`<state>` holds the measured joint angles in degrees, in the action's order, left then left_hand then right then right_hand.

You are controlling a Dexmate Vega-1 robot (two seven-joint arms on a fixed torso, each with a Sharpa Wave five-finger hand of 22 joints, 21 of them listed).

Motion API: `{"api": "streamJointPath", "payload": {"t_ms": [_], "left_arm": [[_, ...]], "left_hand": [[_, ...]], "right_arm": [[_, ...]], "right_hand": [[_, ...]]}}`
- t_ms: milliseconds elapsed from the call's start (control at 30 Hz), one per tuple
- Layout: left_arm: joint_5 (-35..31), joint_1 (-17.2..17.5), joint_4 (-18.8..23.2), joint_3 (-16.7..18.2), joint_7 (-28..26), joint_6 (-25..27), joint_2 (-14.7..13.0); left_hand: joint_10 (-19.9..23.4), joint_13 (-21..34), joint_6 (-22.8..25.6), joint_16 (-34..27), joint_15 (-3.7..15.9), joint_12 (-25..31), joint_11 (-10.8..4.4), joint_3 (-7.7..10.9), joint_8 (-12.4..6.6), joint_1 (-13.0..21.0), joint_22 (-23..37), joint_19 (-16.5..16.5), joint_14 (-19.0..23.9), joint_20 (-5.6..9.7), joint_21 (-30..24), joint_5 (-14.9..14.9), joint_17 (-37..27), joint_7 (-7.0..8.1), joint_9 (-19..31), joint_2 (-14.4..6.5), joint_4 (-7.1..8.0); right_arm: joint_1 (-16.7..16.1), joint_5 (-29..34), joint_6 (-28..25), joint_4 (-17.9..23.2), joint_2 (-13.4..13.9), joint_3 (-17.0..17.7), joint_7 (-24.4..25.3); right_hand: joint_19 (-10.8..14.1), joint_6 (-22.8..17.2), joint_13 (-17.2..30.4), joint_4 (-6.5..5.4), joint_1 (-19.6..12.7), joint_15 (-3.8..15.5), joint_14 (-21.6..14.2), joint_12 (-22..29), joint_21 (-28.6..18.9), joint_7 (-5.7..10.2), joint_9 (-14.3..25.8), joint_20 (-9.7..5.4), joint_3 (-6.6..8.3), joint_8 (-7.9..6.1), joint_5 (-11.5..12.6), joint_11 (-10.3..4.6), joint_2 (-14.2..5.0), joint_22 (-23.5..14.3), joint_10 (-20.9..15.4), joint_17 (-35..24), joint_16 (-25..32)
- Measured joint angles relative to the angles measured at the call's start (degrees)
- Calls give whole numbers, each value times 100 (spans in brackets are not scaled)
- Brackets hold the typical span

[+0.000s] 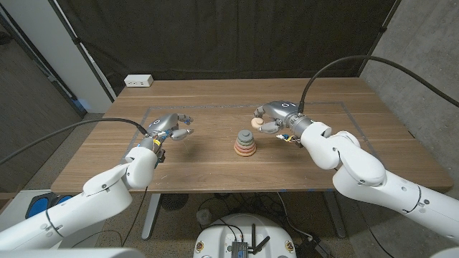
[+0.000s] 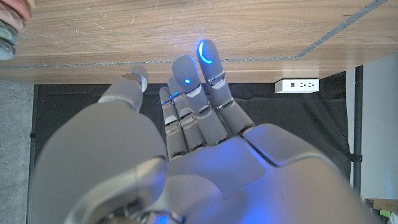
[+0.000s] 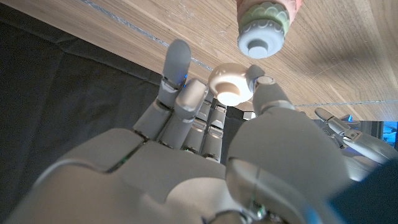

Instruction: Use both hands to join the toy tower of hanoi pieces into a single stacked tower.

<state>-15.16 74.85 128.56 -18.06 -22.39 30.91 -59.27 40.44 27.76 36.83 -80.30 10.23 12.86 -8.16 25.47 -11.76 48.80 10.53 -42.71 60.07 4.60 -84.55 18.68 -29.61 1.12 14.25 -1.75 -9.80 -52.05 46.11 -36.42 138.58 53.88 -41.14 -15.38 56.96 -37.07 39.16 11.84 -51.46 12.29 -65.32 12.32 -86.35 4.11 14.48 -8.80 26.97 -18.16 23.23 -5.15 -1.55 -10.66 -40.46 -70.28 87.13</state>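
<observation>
Fingers (image 3: 256, 78) pinch cream piece (image 3: 227, 84) beside tower (image 1: 247, 143).

White power strip (image 1: 138, 81) at wooden table (image 1: 215, 172) far-left corner; black curtain (image 1: 215, 36) behind.

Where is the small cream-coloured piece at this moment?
In the head view the cream piece is pinched in the right hand, right of the table's middle, just behind the stacked tower.
</observation>
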Motion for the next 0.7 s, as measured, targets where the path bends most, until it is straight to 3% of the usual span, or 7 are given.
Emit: {"api": "streamJointPath", "payload": {"t_ms": [133,700], "left_arm": [[-2,52,0,24,-2,-14,-1],[-23,159,34,82,-34,-24,5]], "left_hand": [[0,28,0,0,0,0,0,40,0,0,26,0,0,0,0,0,-2,0,0,0,7],[0,54,0,-45,0,0,0,56,0,0,26,0,0,0,-45,-28,-2,0,27,0,24]], "right_arm": [[13,212,337,-62,-123,30,-243],[170,540,769,-315,-639,67,-649]], "right_hand": [[0,0,0,0,0,0,0,15,0,0,-1,0,0,12,-1,0,0,0,0,0,0],[-1,0,31,17,-1,0,0,27,0,1,3,1,17,13,30,12,1,0,-12,-1,0]]}}
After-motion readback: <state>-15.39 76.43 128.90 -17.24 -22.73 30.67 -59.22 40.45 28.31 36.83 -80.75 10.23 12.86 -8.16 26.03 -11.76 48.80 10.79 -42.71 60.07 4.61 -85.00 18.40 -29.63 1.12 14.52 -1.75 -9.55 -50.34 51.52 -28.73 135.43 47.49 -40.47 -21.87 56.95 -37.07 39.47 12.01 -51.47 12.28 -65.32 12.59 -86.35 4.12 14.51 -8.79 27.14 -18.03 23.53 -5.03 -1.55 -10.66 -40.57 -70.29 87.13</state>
